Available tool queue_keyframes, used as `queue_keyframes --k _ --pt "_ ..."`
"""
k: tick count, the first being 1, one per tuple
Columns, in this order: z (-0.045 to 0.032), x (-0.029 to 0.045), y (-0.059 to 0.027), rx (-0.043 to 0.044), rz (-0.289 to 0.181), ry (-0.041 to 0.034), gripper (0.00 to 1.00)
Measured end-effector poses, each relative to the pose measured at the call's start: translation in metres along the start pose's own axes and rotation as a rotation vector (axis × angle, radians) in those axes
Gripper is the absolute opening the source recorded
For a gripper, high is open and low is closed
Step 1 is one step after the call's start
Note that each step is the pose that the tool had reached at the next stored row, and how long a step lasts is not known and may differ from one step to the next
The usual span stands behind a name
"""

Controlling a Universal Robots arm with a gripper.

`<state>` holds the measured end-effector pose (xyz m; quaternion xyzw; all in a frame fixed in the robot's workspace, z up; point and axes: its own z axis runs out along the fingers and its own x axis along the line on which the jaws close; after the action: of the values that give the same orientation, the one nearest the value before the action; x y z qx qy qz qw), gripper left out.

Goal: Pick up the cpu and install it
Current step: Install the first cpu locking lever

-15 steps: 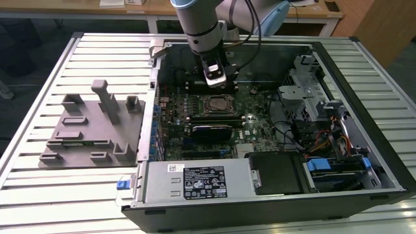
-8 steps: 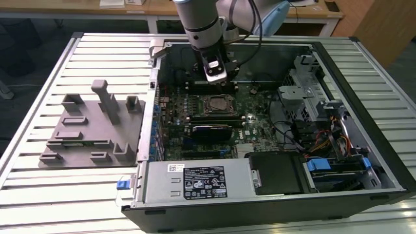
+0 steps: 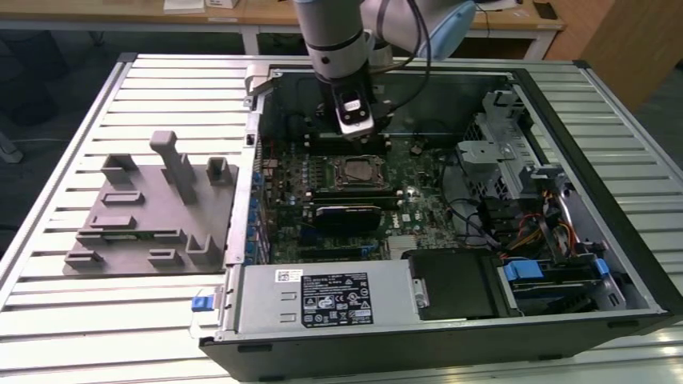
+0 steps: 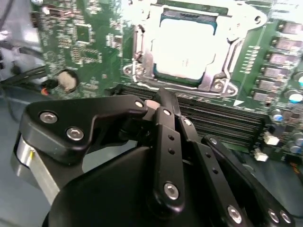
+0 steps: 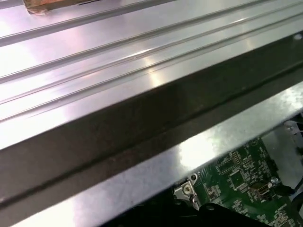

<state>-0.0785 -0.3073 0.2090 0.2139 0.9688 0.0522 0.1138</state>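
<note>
CPU (image 4: 182, 49): silver-topped chip, already lying seated in the motherboard socket (image 4: 142, 61) mid-board, frame surrounding it. Gripper (image 4: 163, 101): hovering just beside the socket over the memory slots (image 4: 222, 120), fingers appearing drawn together, gripping nothing. Computer case (image 3: 597, 240): lying open on the slatted bench (image 3: 85, 336) for top access.

You are looking at the cpu (image 4: 182, 47), a small flat square chip with a bright silver-white metal top and a thin dark green border. It lies flat, seated inside the metal-framed socket (image 4: 222, 71) on the green motherboard (image 4: 90, 42). In the exterior view the cpu (image 3: 356, 170) sits just past centre, toward twelve o'clock.
</note>
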Motion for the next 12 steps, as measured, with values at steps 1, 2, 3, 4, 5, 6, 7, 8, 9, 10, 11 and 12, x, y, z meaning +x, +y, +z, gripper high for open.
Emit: queue_keyframes --k 1,2,3,4,5,6,7,8,9,10,11,12 --pt "0.0005 -0.0017 0.0008 0.0116 0.000 0.0156 0.11" --pt "0.0010 -0.0032 0.0015 0.0221 0.000 0.0304 0.11" --pt "0.0014 -0.0048 0.0022 0.0324 0.000 0.0451 0.11" --pt "0.0018 -0.0064 0.0029 0.0431 0.001 0.0599 0.11" --pt "0.0022 -0.0079 0.0036 0.0536 0.001 0.0746 0.11" --pt "0.0027 -0.0095 0.0043 0.0637 0.001 0.0887 0.11" --pt "0.0032 -0.0110 0.0050 0.0727 0.001 0.1013 0.11" --pt "0.0035 -0.0121 0.0055 0.0780 0.001 0.1091 0.11" --pt "0.0035 -0.0121 0.0055 0.0780 0.001 0.1091 0.11" --pt "0.0035 -0.0122 0.0055 0.0780 0.001 0.1091 0.11" --pt "0.0035 -0.0122 0.0056 0.0781 0.001 0.1092 0.11" --pt "0.0035 -0.0123 0.0056 0.0781 0.001 0.1092 0.11"
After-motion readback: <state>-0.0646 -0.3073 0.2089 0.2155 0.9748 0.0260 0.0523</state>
